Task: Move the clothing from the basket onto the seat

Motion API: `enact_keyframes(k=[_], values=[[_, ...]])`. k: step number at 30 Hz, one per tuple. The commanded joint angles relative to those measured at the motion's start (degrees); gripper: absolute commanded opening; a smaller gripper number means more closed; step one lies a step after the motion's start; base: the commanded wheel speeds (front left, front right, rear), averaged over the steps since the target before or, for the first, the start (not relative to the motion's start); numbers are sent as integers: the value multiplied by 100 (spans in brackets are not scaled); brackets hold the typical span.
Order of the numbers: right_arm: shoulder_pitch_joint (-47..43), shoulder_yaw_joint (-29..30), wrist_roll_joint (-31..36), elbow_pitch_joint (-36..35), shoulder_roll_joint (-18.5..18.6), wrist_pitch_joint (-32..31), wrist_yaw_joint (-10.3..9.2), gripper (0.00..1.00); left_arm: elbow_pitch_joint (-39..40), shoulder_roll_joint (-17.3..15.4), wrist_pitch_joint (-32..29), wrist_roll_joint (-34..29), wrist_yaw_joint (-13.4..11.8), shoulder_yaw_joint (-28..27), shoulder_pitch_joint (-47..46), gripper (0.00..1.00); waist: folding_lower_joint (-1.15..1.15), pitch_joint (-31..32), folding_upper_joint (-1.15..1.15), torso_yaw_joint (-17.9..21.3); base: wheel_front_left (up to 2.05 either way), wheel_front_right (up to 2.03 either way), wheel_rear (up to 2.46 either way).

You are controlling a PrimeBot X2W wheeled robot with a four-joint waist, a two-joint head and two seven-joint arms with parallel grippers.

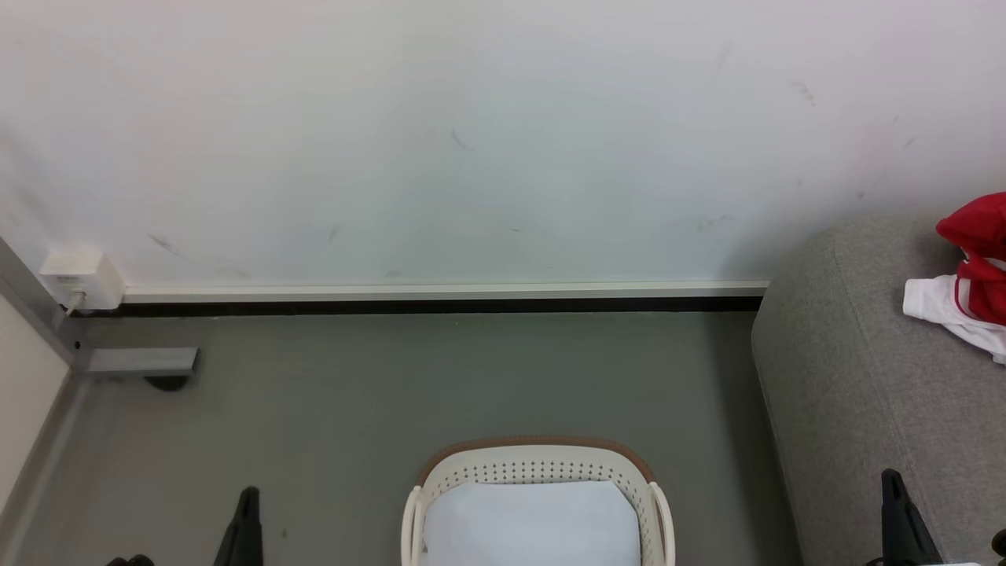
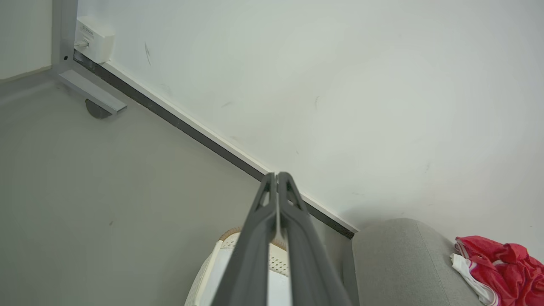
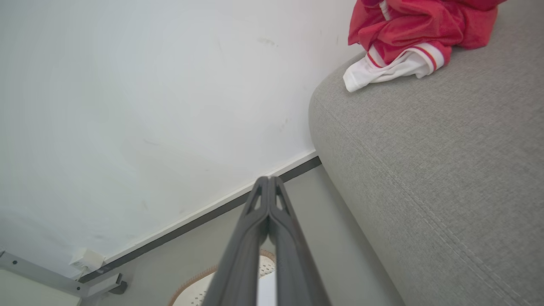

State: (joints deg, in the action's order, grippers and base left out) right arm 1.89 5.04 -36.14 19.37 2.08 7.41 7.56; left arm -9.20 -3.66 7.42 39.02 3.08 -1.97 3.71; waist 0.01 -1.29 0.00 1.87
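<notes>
Clothing [image 1: 981, 236] heaped on seat [image 1: 849, 393], fingers [image 2: 255, 238] pressed together

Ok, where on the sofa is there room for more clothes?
The seat is bare along its near stretch, between the clothing and the robot's side. Crowded only by the wall, where the clothing is heaped.

I have open grey floor [image 1: 354, 393] left of the cream perforated plastic basket [image 1: 542, 470]; the rounded light-grey woven sofa [image 1: 849, 377] blocks my right, the white wall [image 1: 471, 141] ahead.
</notes>
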Motion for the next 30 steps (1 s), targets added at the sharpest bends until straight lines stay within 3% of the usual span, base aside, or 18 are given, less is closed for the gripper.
enact_keyframes(k=[1, 30], values=[[136, 20, -206, -109, 65, -42, -3, 0, 33, -10, -48, 216, 40, -54, -133, 0, 0, 1, 0, -2, 0, 0, 0], [277, 76, -2400, -292, 86, -595, -7, 0, -177, 20, -597, 2293, 209, -226, -500, 0, 0, 35, 0, -59, 0, 0, 0]])
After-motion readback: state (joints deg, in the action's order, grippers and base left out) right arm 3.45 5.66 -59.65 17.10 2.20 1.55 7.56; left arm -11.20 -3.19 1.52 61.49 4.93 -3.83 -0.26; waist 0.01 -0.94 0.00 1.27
